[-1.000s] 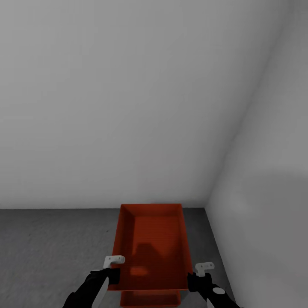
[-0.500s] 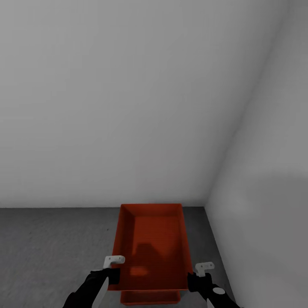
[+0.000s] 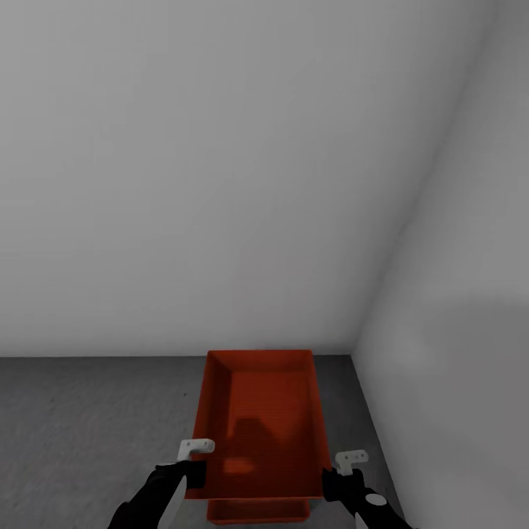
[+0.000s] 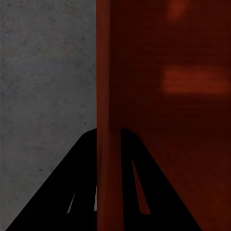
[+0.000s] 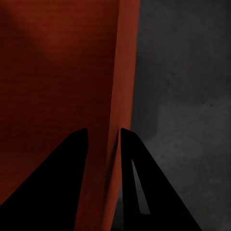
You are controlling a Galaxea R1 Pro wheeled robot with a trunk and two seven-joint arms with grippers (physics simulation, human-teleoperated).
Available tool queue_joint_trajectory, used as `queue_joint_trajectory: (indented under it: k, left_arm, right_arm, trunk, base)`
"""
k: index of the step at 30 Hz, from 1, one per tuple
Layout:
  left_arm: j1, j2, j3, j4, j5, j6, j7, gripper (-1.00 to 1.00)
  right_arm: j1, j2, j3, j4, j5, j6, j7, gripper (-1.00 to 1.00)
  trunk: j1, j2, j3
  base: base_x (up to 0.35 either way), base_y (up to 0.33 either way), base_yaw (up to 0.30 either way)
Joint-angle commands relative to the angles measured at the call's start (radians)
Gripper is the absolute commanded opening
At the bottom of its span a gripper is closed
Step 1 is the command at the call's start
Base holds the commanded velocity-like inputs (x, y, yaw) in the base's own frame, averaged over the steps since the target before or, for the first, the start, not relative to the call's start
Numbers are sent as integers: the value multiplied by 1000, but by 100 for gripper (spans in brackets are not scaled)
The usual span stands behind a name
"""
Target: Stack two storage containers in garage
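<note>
A rust-red open-top storage container (image 3: pixel 261 419) hangs level between my two grippers, above the dark grey floor (image 3: pixel 88 426) near the room's corner. My left gripper (image 3: pixel 195 474) is shut on its left wall; in the left wrist view the fingers (image 4: pixel 82 159) straddle that wall (image 4: pixel 108 72). On the opposite wall my right gripper (image 3: pixel 332 481) is shut, its fingers (image 5: pixel 77 149) clamping the rim (image 5: pixel 122 72). Just under the held one, a strip of the second storage container (image 3: pixel 257 510) shows at the view's lower edge.
A plain white-grey wall (image 3: pixel 220 184) stands close ahead and meets a second wall (image 3: pixel 455 330) on the right, forming a corner just beyond the containers. Rough concrete floor (image 4: pixel 48 72) stretches to the left.
The wall-floor line has shifted up a few pixels and the strip of the lower container looks slightly narrower. Both grippers hold the upper container as before.
</note>
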Motion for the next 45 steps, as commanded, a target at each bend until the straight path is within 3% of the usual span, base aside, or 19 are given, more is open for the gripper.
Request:
queue_joint_trajectory:
  k: [1, 9, 45]
  left_arm:
    - [-1, -1, 22, -2, -7, 9, 7, -100]
    - [-1, -1, 22, -2, -7, 8, 7, -100]
    - [-1, -5, 22, -2, -7, 8, 7, -100]
  right_arm:
    - [1, 0, 58, -2, -2, -4, 3, -100]
    - [1, 0, 58, -2, -2, -4, 3, -100]
    - [1, 0, 58, -2, -2, -4, 3, -100]
  trunk:
    - [0, -2, -2]
    - [0, -2, -4]
    - [0, -2, -58]
  base:
    - [0, 0, 0]
    - [0, 0, 0]
    - [0, 0, 0]
